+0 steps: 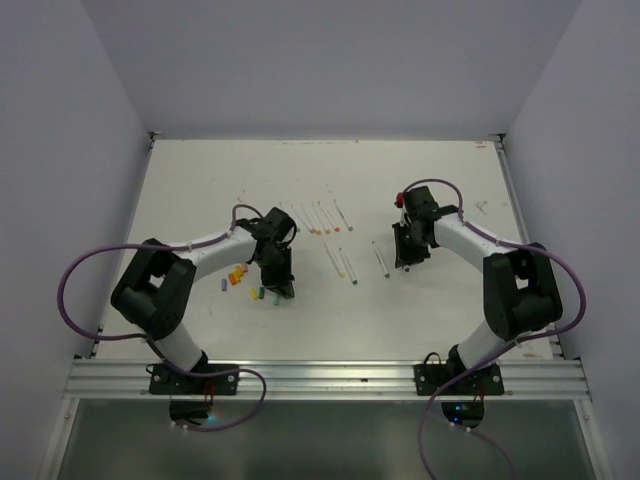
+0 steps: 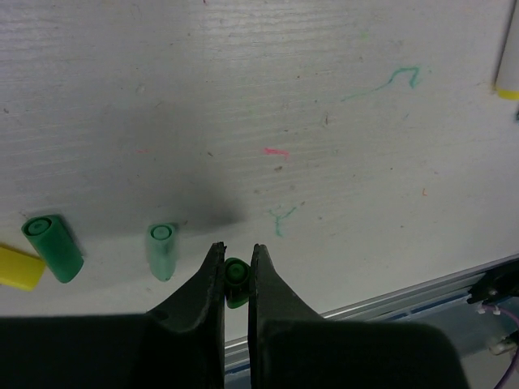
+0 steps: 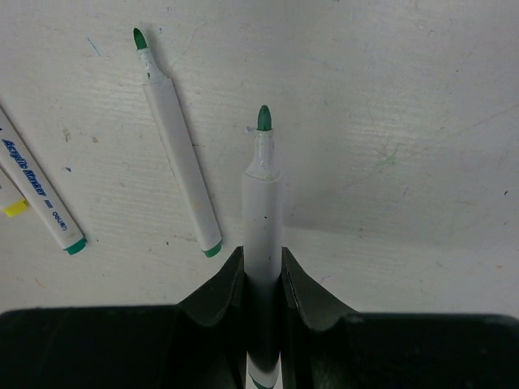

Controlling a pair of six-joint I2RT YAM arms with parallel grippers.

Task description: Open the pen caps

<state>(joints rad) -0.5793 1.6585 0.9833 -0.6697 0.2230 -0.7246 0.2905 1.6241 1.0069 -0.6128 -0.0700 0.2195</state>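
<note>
My left gripper [image 2: 236, 250] is shut on a small dark green pen cap [image 2: 236, 279], held just above the table. Loose pen caps lie to its left: a pale teal one [image 2: 162, 250], a green one [image 2: 53, 247] and a yellow one [image 2: 18, 267]. My right gripper [image 3: 263, 253] is shut on a white pen [image 3: 263, 203] whose green tip is bare and points away from the wrist. A second uncapped green pen [image 3: 180, 154] lies on the table beside it. In the top view the left gripper [image 1: 277, 290] is by the cap cluster [image 1: 240, 275] and the right gripper [image 1: 405, 262] is centre right.
A row of several white pens [image 1: 320, 218] lies at the table's middle, with two more [image 1: 340, 262] nearer the front. Another pen [image 3: 36, 190] with a teal end lies left of the right gripper. The metal front rail [image 2: 422, 292] runs close in front of the left gripper.
</note>
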